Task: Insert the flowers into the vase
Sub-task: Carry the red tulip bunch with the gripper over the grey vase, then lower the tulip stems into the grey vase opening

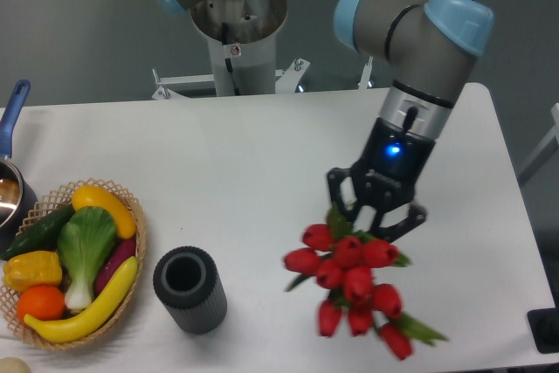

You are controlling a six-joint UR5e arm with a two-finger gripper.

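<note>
Camera view from the front, showing the hand [376, 214] clamped on the flowers [354, 281] at the green stems, just above the red heads. Hanging the bunch in the air over the white surface [262, 163], buds downward and toward the viewer, slightly blurred. Carrying it right of the vase [189, 289], with open surface between the two.

Judging the bunch as light and soft: thin stems, loose leaves, heads likely swaying under motion. Gripping near the heads, as now, giving good control of the buds but hiding the stem ends behind the hand, so cannot tell how much stem is free for the vase mouth. Expecting little risk of slipping at this grip, more risk of bending stems or snagging a leaf on the rim. Appearing upside down for insertion, so probably needing a turn of the wrist before lowering.

Looking at the flowers: about ten red tulip buds bunched tight, a few long green leaves poking out at the lower right. Looking at the vase: short, dark grey, ribbed, standing upright with its round mouth open, just beside the wicker basket [140, 242] of vegetables at the left.
</note>
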